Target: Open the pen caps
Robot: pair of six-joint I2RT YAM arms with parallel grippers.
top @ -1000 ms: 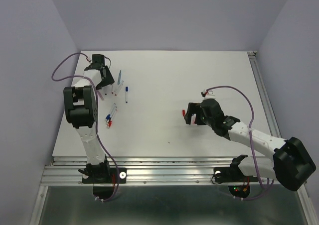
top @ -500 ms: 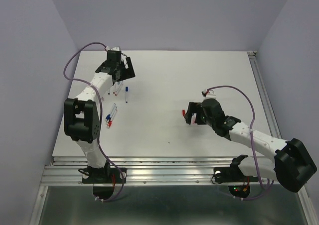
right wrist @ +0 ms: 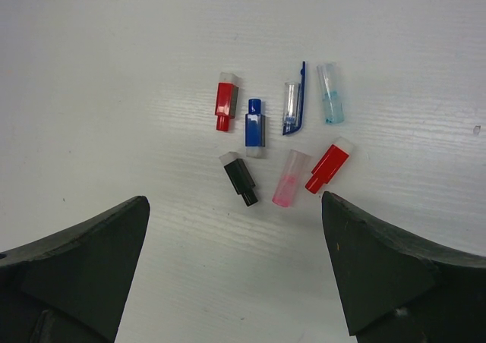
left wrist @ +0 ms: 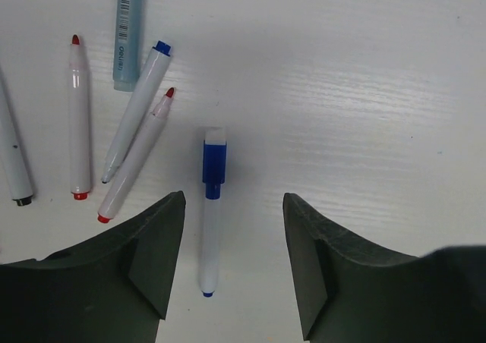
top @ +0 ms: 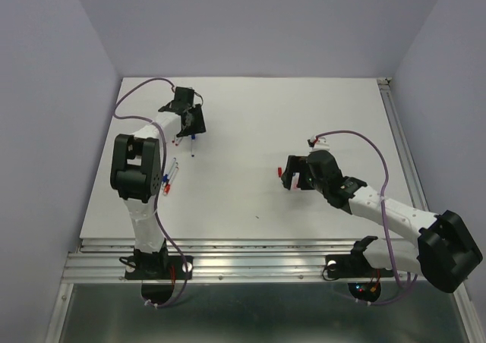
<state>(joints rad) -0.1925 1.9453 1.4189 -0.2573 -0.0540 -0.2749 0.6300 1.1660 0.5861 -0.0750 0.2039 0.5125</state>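
Note:
My left gripper point(left wrist: 234, 271) is open and hovers low over a white pen point(left wrist: 208, 244) that still wears its dark blue cap point(left wrist: 213, 163). The pen lies between the fingers, nearer the left one. In the top view this gripper point(top: 191, 121) is at the back left, over the pen point(top: 192, 147). My right gripper point(right wrist: 235, 275) is open and empty above a cluster of loose caps: red point(right wrist: 225, 100), dark blue point(right wrist: 254, 123), light blue point(right wrist: 330, 104), black point(right wrist: 241, 177), pink translucent point(right wrist: 290, 177) and a second red one point(right wrist: 329, 165). In the top view it point(top: 290, 174) is mid-table.
Uncapped pens lie left of the capped one: a red-tipped pen point(left wrist: 76, 115), another red-tipped pen point(left wrist: 137, 157), a blue-tipped pen point(left wrist: 137, 111) and a light blue barrel point(left wrist: 127, 32). More pens point(top: 171, 174) lie near the left arm. A clear cap with a blue clip point(right wrist: 292, 108) sits among the caps.
My left gripper has swung from the far back left corner to the right, and now sits over the capped blue pen. The right arm has not moved.

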